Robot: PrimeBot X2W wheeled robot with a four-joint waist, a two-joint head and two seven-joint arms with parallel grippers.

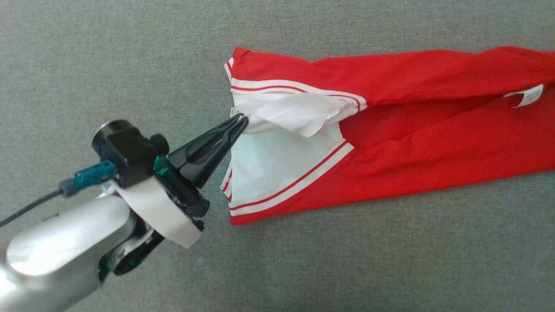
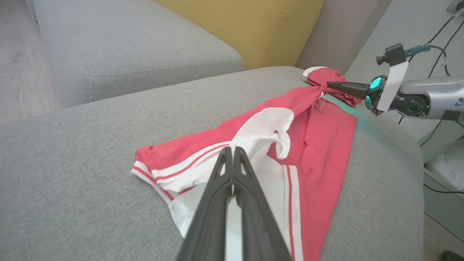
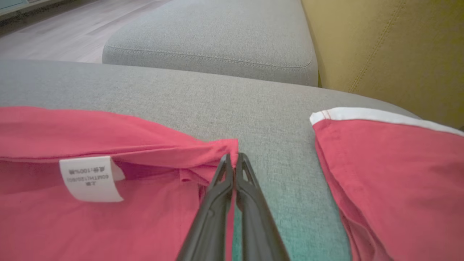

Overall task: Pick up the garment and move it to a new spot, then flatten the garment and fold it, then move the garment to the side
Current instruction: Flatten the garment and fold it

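Note:
The garment point(image 1: 433, 130) is red with white lining and red-and-white striped trim, stretched out across the grey cushion point(image 1: 130, 52). My left gripper point(image 1: 242, 121) is shut on the white lining at the garment's left end; in the left wrist view the left gripper point(image 2: 232, 149) pinches that white cloth of the garment point(image 2: 322, 145). My right gripper point(image 3: 233, 156) is shut on a red fold of the garment point(image 3: 152, 217), near its white care label point(image 3: 90, 178). The left wrist view shows the right gripper point(image 2: 328, 85) gripping the far red end.
A yellow backrest point(image 3: 391, 50) rises behind the seat. A second grey cushion point(image 3: 217, 36) lies beyond, with wooden floor point(image 3: 65, 32) past it. Cables point(image 2: 442, 40) and a pale wall stand off the cushion's right side in the left wrist view.

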